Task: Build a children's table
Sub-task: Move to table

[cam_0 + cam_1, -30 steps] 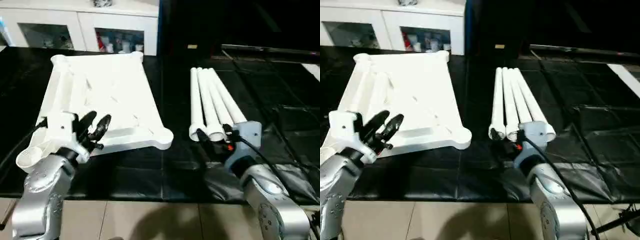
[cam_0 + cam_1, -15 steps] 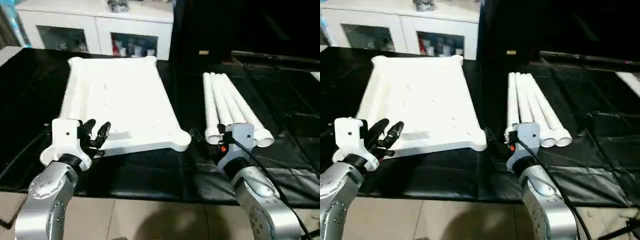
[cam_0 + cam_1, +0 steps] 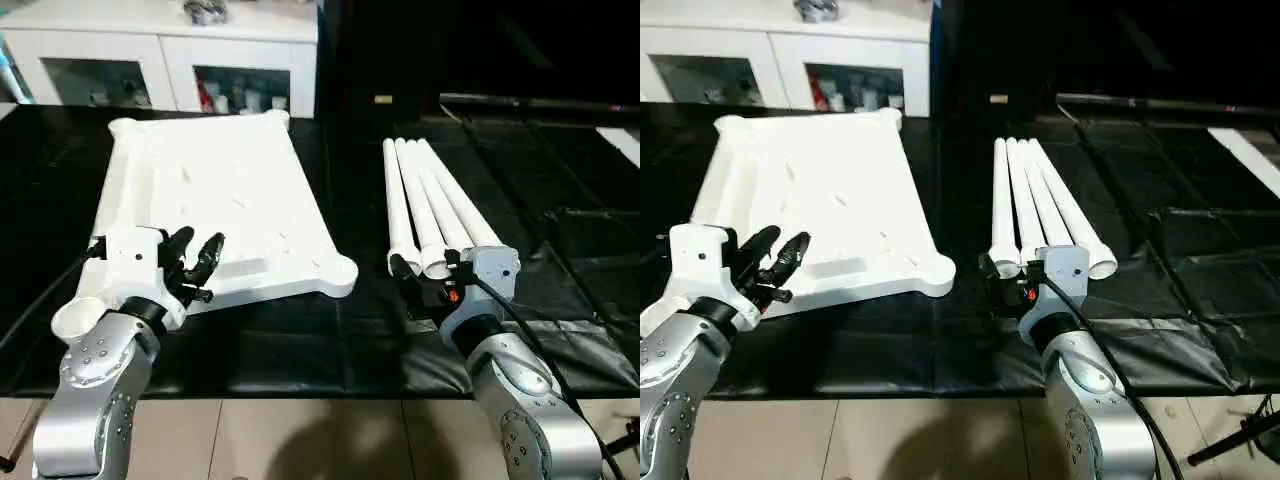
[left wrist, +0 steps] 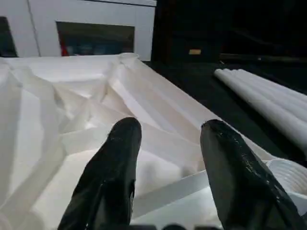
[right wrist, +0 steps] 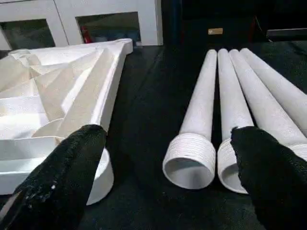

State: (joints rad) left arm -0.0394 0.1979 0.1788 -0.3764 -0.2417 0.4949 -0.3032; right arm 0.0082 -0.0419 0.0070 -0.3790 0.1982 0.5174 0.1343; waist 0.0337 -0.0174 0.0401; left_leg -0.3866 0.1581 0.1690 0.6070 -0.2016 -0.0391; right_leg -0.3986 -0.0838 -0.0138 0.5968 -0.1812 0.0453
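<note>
Both grippers, left (image 3: 196, 262) and right (image 5: 163, 158), gape empty; legs (image 3: 425, 205) look light, slick — grab near the threaded end.

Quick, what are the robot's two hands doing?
Left tool: open, holding nothing, over the table top.
Right tool: wide open, empty, by the legs.

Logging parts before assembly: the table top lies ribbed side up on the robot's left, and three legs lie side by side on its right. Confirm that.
Wrong on the count. The right wrist view shows four legs side by side, not three. The rest holds: the table top lies ribbed side up on the robot's left, and the legs lie on its right.
</note>
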